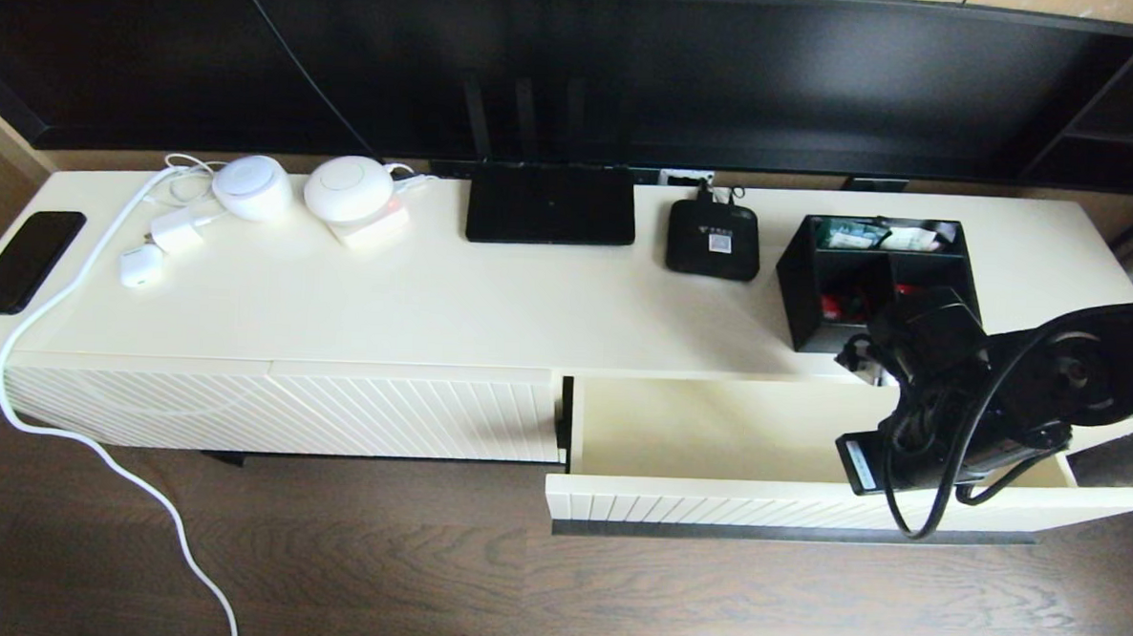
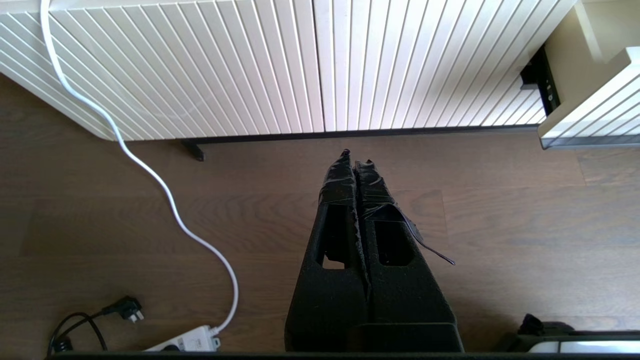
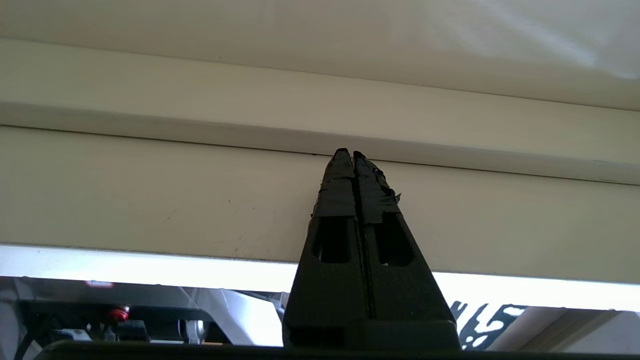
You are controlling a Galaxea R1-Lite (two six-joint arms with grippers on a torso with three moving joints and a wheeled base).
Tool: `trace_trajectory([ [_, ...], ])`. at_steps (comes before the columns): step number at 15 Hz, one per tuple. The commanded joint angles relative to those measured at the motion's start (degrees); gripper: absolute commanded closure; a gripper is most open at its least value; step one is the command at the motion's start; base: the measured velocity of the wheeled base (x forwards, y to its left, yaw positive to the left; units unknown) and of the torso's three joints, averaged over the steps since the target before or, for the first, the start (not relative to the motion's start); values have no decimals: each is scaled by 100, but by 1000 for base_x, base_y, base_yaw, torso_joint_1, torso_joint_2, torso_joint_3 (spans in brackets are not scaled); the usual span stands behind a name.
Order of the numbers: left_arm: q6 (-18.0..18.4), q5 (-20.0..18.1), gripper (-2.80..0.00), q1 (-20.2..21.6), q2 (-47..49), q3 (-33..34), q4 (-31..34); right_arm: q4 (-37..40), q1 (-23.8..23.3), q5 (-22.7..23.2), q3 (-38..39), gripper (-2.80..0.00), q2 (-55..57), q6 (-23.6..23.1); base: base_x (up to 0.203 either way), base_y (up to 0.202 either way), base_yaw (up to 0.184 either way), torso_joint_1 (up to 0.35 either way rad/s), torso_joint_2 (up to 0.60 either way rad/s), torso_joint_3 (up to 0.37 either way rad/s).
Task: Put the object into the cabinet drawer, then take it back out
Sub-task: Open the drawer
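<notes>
The object, a black organizer box (image 1: 802, 281) with colourful packets in its compartments, stands on the cabinet top at the right, behind the open cabinet drawer (image 1: 711, 504). The drawer's cream interior (image 1: 705, 429) shows nothing in it. My right arm (image 1: 964, 412) reaches over the drawer's right part and hides the box's near corner. My right gripper (image 3: 352, 152) is shut and holds nothing, its tips close to a seam of the drawer's inner wall (image 3: 150, 200). My left gripper (image 2: 356, 156) is shut and holds nothing, low over the wooden floor before the cabinet.
On the cabinet top lie a flat black router (image 1: 550, 205), a small black set-top box (image 1: 713, 238), two white round devices (image 1: 252, 187) (image 1: 347, 189) and a black phone (image 1: 24, 261). A white cable (image 1: 74, 430) hangs down to a power strip (image 2: 185, 342) on the floor.
</notes>
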Motion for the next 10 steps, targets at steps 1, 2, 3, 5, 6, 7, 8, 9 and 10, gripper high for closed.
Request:
trace_trajectory([
  [1, 0, 1, 0, 0, 0, -1, 2, 31, 7, 33, 165, 0, -44, 4, 0, 0, 0, 0, 0, 0],
  [2, 0, 1, 0, 0, 0, 5, 2, 34, 12, 53, 266, 0, -69, 4, 0, 0, 0, 0, 0, 0],
  [3, 0, 1, 0, 0, 0, 0, 2, 34, 31, 68, 406, 0, -95, 4, 0, 0, 0, 0, 0, 0],
  [5, 0, 1, 0, 0, 0, -3, 1, 34, 50, 83, 669, 0, -138, 0, 0, 0, 0, 0, 0, 0],
  [6, 0, 1, 0, 0, 0, -2, 2, 34, 51, 140, 797, 0, -165, -4, 0, 0, 0, 0, 0, 0],
  [7, 0, 1, 0, 0, 0, -4, 2, 34, 51, 181, 889, 0, -185, -5, 0, 0, 0, 0, 0, 0],
  [8, 0, 1, 0, 0, 0, 1, 2, 34, 51, 192, 1000, 0, -220, -15, 0, 0, 0, 0, 0, 0],
  [9, 0, 1, 0, 0, 0, -4, 2, 34, 51, 195, 1114, 0, -269, -44, 0, 0, 0, 0, 0, 0],
  [10, 0, 1, 0, 0, 0, -3, 2, 34, 51, 199, 1225, 0, -319, -63, 0, 0, 0, 0, 0, 0],
])
